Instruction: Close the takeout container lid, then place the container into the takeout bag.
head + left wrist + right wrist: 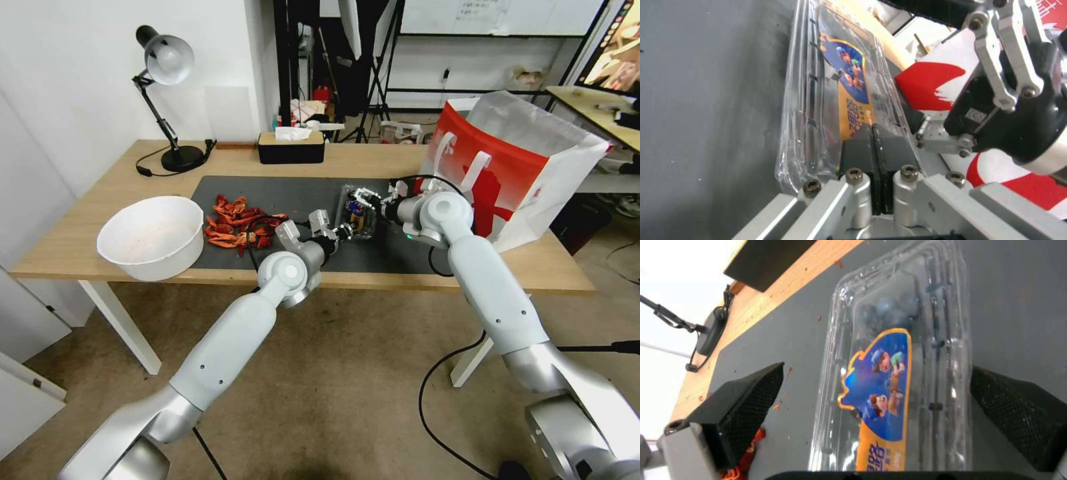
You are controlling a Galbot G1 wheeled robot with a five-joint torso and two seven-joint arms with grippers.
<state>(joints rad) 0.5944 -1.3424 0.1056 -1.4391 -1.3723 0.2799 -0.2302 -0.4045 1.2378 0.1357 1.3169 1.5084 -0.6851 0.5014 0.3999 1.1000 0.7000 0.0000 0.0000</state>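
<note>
The takeout container [357,215] is a clear clamshell lying on the dark mat [280,190], just left of the takeout bag [527,167]. Its lid [889,386], with a blue and orange label, lies down over the base, and dark blueberries [893,311] show through it. My left gripper [343,231] is at the container's near side. Its fingers are shut together, with the pads [862,150] lying against the lid [849,100]. My right gripper [368,198] hovers over the far end. It is open [880,400], with one pad [746,403] on each side of the box.
A white bowl [152,237] stands at the table's near left, with red scraps [237,223] on the mat beside it. A desk lamp [167,100] and a black tissue box [291,147] stand at the back. The bag's red front [929,86] rises to the right of the container.
</note>
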